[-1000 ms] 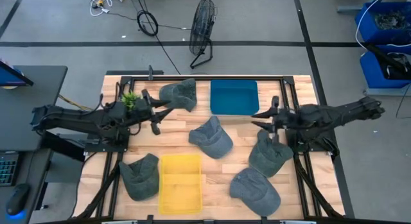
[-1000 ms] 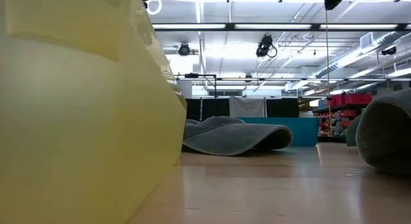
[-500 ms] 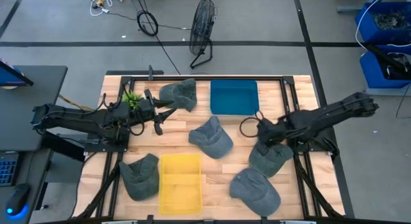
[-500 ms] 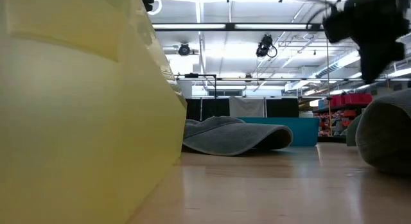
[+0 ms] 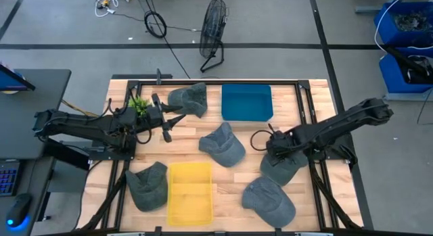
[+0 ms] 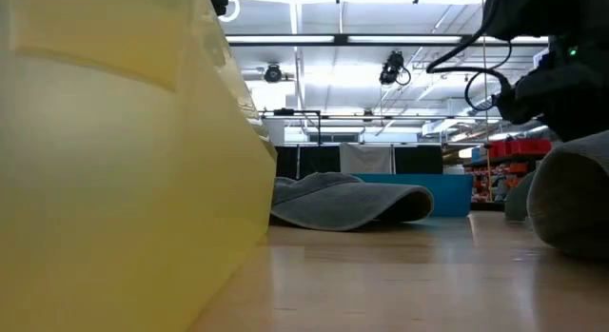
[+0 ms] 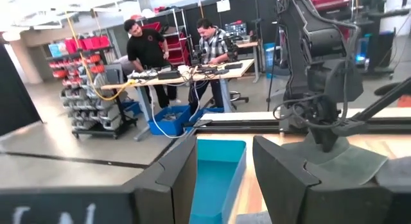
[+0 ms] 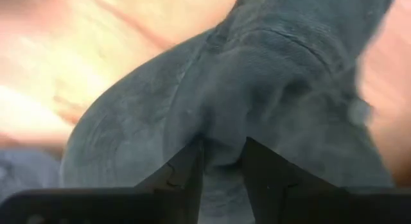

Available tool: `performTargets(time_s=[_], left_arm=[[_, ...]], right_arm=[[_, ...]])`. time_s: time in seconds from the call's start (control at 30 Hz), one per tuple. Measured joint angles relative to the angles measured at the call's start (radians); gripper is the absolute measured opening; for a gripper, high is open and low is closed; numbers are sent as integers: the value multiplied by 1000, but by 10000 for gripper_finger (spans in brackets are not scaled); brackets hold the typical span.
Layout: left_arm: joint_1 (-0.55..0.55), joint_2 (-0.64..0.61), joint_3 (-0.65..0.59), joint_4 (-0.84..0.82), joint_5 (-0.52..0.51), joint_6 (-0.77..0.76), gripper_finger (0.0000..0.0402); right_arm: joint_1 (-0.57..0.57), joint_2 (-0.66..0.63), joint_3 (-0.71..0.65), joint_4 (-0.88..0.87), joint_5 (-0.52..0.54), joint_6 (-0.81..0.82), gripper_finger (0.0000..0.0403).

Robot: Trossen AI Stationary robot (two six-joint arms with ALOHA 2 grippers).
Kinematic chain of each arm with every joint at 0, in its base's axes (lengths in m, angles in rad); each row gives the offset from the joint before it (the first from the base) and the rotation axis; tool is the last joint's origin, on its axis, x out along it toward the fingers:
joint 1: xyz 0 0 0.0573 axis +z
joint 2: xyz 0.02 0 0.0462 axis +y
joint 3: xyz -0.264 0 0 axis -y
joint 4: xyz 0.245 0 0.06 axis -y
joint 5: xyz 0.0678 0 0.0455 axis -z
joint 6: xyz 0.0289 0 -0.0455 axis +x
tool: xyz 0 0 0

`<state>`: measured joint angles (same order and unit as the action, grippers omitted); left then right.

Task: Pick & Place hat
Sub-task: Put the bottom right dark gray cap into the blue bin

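The right gripper (image 5: 276, 152), jaws slightly apart, presses into the grey cap (image 5: 284, 167), whose soft, light cloth crown should bunch easily for pinching there.

L arm: stretched level toward centre, left hand (image 5: 164, 121) fingers parted | R arm: reaching inward, pitched down, right hand (image 5: 276, 149) low, fingers slightly apart

Wooden table (image 5: 247, 138) carries five grey hats (image 5: 222, 144), a blue bin (image 5: 246, 102), a yellow bin (image 5: 190, 192), a small green plant (image 5: 137, 103).
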<state>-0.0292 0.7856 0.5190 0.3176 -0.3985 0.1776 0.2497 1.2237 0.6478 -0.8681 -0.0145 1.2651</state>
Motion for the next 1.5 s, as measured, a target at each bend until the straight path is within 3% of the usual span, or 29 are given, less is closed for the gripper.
performTargets(time_s=[0.17,0.33,0.47,0.6,0.87,1.1,1.2,1.37,1.5], left_arm=[[0,0,0,16,0,48,156],[0,0,0,16,0,76,156],[0,0,0,16,0,80,156],[0,0,-1,16,0,81,156],[0,0,-1,19,0,77,156],[0,0,-1,19,0,60,156],[0,0,-1,19,0,35,156],[0,0,-1,19,0,-14,156],[0,0,-1,19,0,-37,156]], right_arm=[[0,2,-84,168,32,10,89],[0,0,-100,178,19,9,14],[0,-8,-50,148,9,-7,13],[0,-9,84,62,62,-103,5],[0,-10,459,-202,396,-289,3],[-32,-12,610,-193,1041,-456,4],[-87,-12,594,-153,1204,-452,4],[-218,18,492,19,1235,-367,4],[-337,83,398,238,1099,-384,4]])
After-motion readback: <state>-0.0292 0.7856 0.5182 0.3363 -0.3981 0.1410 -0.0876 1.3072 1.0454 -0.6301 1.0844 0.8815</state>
